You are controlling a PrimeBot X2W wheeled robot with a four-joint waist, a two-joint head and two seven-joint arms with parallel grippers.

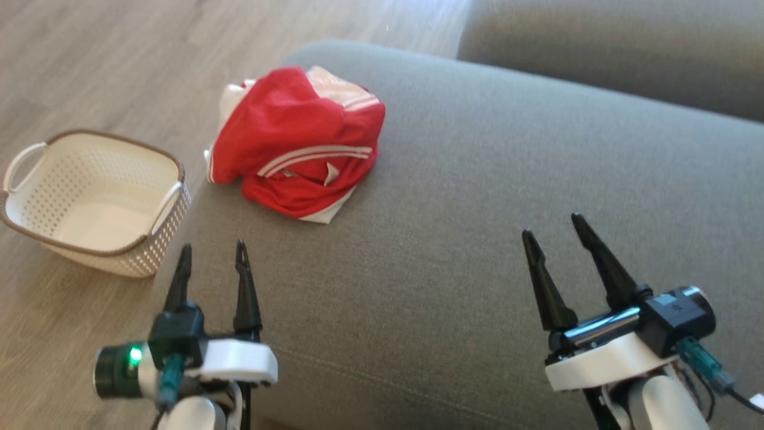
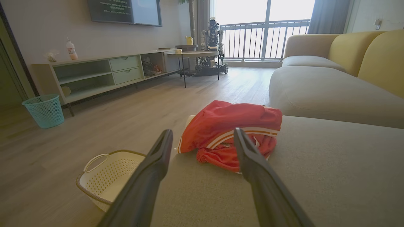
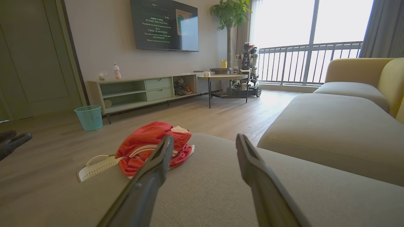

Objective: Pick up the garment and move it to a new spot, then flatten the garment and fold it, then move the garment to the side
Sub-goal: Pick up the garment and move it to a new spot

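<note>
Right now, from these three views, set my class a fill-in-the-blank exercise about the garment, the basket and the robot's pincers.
1. The crumpled fabric garment with white stripes is mostly ____ in colour.
2. The white perforated plastic basket with a brown rim stands on the wooden ____.
3. The left pincer and the right pincer both have their jaws ____.
4. Inside, the basket is ____.
Missing words: red; floor; open; empty.

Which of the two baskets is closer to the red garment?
The white handled basket on the floor beside the sofa, right next to the garment; the teal basket stands far off by the TV cabinet.
</note>
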